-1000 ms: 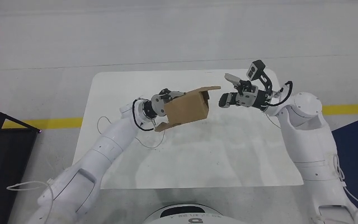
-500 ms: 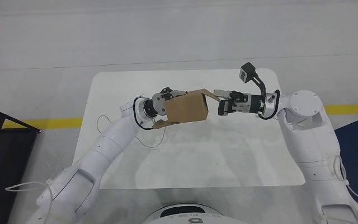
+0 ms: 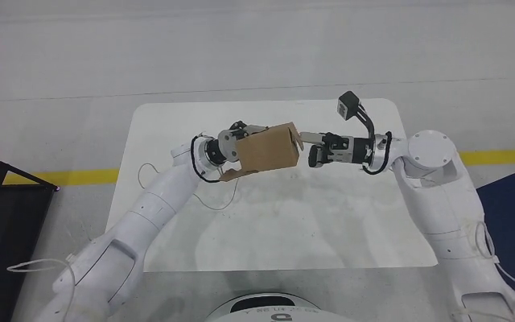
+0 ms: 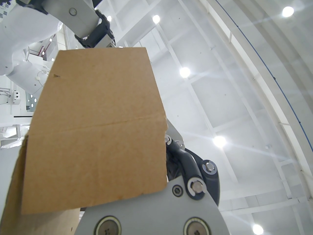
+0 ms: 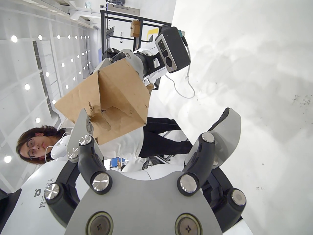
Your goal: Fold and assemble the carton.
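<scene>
The carton point(image 3: 269, 149) is held clear of the table point(image 3: 338, 233), above its far central part. It lies on its side, its length running across between the two arms. The left gripper point(image 3: 238, 150) is clenched on the carton's end nearest the left arm, and a loose flap point(image 3: 233, 174) hangs below that grip. The right gripper point(image 3: 311, 151) sits at the opposite, open end, its jaws spread wide and grasping nothing. In the right wrist view, one finger point(image 5: 82, 123) lies against the crumpled, torn inner flap point(image 5: 102, 121). The other finger point(image 5: 227, 121) stands well apart from the cardboard.
</scene>
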Available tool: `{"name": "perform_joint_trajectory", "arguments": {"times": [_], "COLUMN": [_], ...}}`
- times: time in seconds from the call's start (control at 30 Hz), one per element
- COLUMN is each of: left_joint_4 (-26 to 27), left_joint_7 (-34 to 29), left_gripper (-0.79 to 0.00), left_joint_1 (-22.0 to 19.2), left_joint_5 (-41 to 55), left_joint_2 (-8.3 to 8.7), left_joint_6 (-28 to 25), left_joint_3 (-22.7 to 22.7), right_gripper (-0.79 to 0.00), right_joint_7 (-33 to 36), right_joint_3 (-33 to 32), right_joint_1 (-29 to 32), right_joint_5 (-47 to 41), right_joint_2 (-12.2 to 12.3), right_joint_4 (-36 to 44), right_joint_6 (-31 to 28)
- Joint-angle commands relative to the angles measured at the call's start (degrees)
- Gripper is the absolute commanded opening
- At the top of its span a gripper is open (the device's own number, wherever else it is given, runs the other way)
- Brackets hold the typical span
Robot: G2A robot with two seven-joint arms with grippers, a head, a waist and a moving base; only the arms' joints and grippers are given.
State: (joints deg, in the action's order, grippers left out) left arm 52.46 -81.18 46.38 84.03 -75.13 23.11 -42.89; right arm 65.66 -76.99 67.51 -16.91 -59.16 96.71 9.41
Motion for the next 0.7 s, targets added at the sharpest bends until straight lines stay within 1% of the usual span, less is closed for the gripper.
{"name": "perform_joint_trajectory", "arguments": {"times": [0.0, 0.3, 0.67], "left_joint_4": [-0.21, -1.23, -2.49], "left_joint_7": [0.01, -0.36, -0.65], "left_gripper": [-0.785, -0.785, -0.785], "left_joint_1": [-0.30, -1.14, -2.23], "left_joint_5": [0.10, 0.66, 1.52], "left_joint_2": [-0.02, -0.16, -0.80], "left_joint_6": [0.01, -0.36, -0.65], "left_joint_3": [0.03, 0.38, 1.37], "right_gripper": [0.000, 0.000, 0.000], "right_joint_7": [-0.08, -0.32, -2.39], "right_joint_3": [0.54, 3.29, 5.64], "right_joint_1": [-0.36, -1.98, -3.59], "right_joint_5": [0.22, 0.54, 0.43], "right_joint_2": [-0.01, -0.09, -0.25], "right_joint_4": [0.02, -0.14, -0.62], "right_joint_6": [0.14, 0.55, 1.26]}}
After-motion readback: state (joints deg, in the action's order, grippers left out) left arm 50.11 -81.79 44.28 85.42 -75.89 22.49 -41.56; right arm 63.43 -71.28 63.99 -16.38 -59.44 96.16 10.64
